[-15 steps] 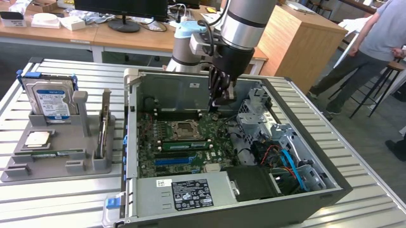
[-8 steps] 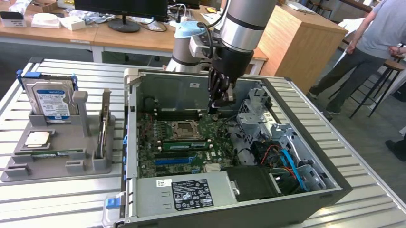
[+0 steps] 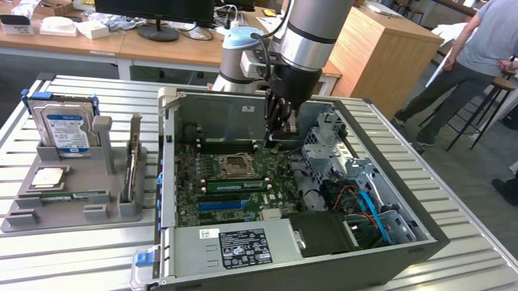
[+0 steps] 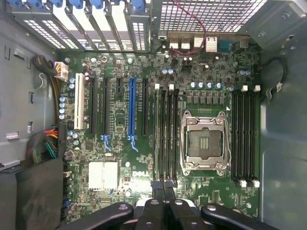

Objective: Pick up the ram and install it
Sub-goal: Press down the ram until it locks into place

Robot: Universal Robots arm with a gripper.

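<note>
A: Where are the jaws?

B: The gripper hangs inside the open computer case, above the motherboard. Its jaws are pressed together with nothing between them.

A: And the ram?

B: One green ram stick stands in a slot just beside the processor socket. A second green stick lies in the grey holder on the bench, at the exterior view's left, well apart from the gripper.

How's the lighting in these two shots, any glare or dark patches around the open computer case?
Exterior view: even room light, the slatted table shines pale, the computer case is darkest toward the exterior view's right. Wrist view: the motherboard is evenly lit, its pale heatsink glares white, the gripper looks black.
</note>
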